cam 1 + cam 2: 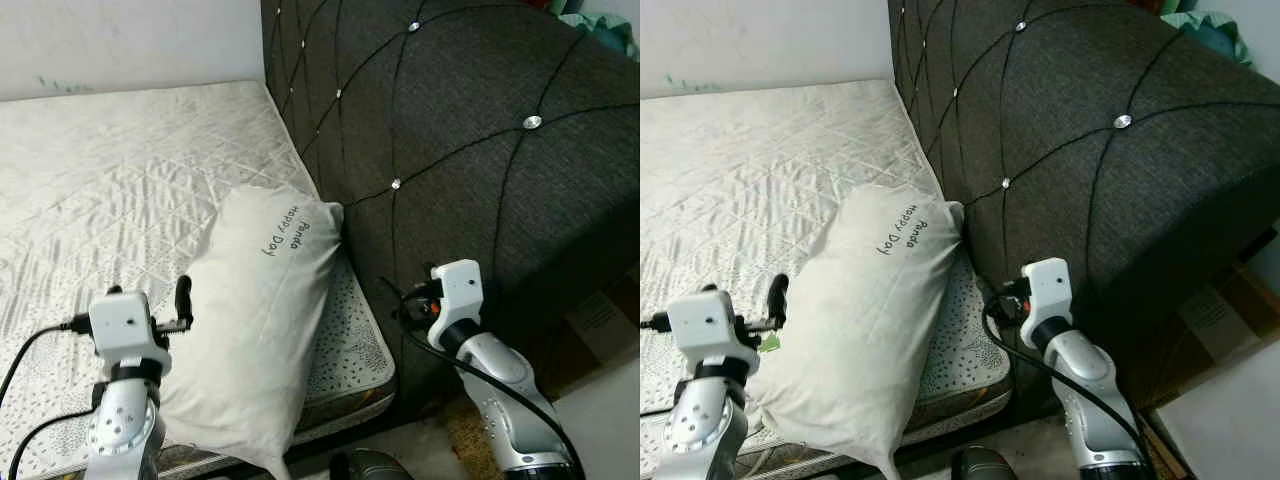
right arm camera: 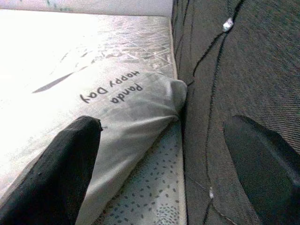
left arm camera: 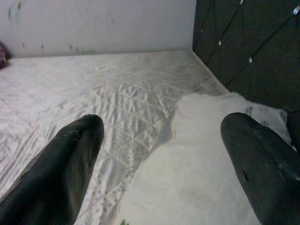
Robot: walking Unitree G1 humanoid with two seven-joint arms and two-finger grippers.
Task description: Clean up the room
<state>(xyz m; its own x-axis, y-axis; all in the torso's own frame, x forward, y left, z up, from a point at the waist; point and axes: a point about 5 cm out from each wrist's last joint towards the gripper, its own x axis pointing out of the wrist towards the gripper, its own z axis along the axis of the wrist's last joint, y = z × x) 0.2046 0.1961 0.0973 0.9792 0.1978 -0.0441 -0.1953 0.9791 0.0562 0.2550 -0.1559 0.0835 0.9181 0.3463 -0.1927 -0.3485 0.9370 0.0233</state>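
Note:
A white pillow printed "Happy Day Panda" lies on the quilted mattress. Its far end touches the dark tufted headboard and its near end hangs over the mattress edge. My left gripper hovers open at the pillow's left side, one black finger just beside the fabric, with nothing held. Over the mattress corner, my right gripper is open between pillow and headboard. One finger is to the right of the pillow and the other is near the headboard.
A pale wall runs behind the bed. A green cloth lies on top of the headboard. A cardboard box sits on the floor at the right, and a dark rounded object at the bed's foot.

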